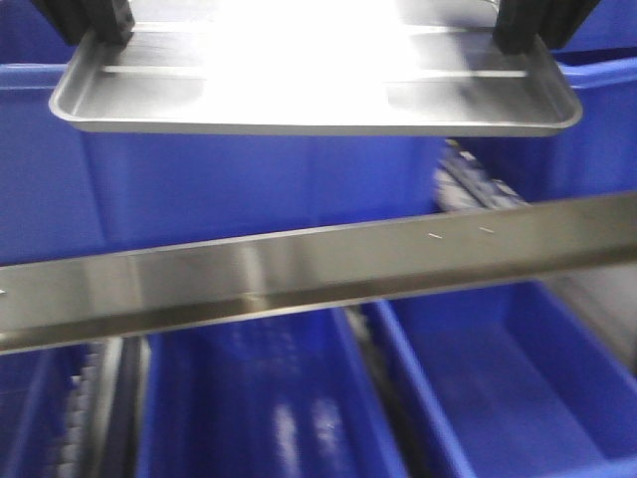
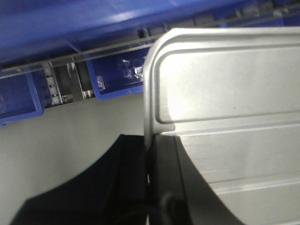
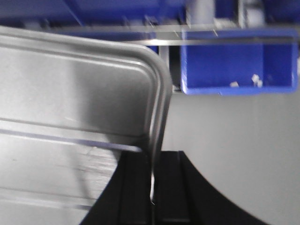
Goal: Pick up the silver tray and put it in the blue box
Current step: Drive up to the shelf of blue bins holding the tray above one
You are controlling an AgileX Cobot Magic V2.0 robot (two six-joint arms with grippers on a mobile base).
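The silver tray (image 1: 318, 105) is held aloft, its short ends clamped by the left gripper (image 2: 149, 161) and right gripper (image 3: 152, 180); grabbing appears done; placement in the blue box (image 1: 249, 184) below is judged outstanding

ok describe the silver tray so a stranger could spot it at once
Look above the long steel bar crossing the blue boxes. The silver tray is held there, the black left gripper and right gripper clamping its two short ends. Unlike the blue plastic around it, it is shiny, shallow metal with a raised rim and lengthwise ridges.
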